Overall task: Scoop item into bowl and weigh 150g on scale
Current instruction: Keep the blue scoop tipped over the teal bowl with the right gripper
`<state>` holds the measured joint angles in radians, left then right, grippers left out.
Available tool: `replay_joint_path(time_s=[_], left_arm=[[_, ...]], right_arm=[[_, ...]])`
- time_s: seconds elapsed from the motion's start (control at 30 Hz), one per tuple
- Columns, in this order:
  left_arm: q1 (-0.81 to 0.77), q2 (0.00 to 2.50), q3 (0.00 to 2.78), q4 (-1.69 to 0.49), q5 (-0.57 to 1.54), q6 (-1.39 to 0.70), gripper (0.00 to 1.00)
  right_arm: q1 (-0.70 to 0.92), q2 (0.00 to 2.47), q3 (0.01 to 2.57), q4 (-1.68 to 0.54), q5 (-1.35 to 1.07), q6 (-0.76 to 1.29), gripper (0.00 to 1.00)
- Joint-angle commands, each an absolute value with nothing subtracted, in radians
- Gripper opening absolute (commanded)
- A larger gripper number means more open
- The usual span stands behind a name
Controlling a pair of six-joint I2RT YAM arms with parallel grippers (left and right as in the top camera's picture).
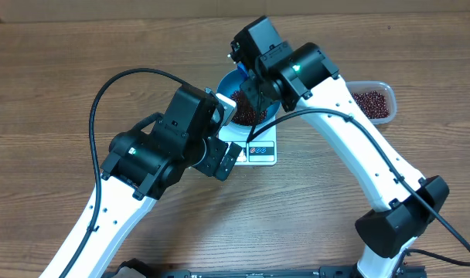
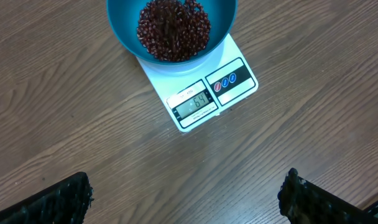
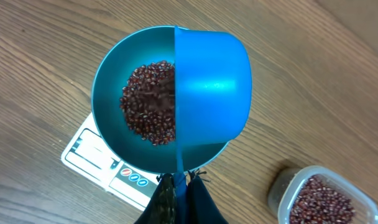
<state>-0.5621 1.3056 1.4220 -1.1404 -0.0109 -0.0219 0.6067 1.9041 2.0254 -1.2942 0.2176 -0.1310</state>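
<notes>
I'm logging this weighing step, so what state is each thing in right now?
scale: switched on, display lit.
bowl: upright on the scale, partly filled.
beans: piled in the bowl.
tub: lidless, on the table, also holding beans.
scoop: tipped on its side over the bowl.
right gripper: shut on the scoop handle.
left gripper: open, empty, above the table.

Lit brightly and evenly from above, with only soft, faint shadows thrown on the wooden table [image 1: 57,93]. Caught a mild pale sheen across the blue scoop [image 3: 214,81]. Smeared the beans [image 3: 148,106] beside it with motion blur. Rendered the scale [image 2: 229,84] and its display partly washed out by white glare.
</notes>
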Motion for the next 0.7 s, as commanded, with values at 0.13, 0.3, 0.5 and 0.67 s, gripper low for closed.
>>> replay_joint_path(time_s=[0.13,0.3,0.5,0.67], left_arm=[[-0.556,1.308,1.435,-1.141,0.001,-0.007,1.00],[-0.556,1.308,1.435,-1.141,0.001,-0.007,0.99],[-0.556,1.308,1.435,-1.141,0.001,-0.007,1.00],[-0.556,1.308,1.435,-1.141,0.001,-0.007,1.00]], right_arm=[[0.613,1.870,2.056,-1.290,0.273,-0.132,0.04],[0.613,1.870,2.056,-1.292,0.273,-0.132,0.04],[0.613,1.870,2.056,-1.293,0.271,-0.131,0.04],[0.611,1.870,2.056,-1.300,0.268,-0.101,0.04]])
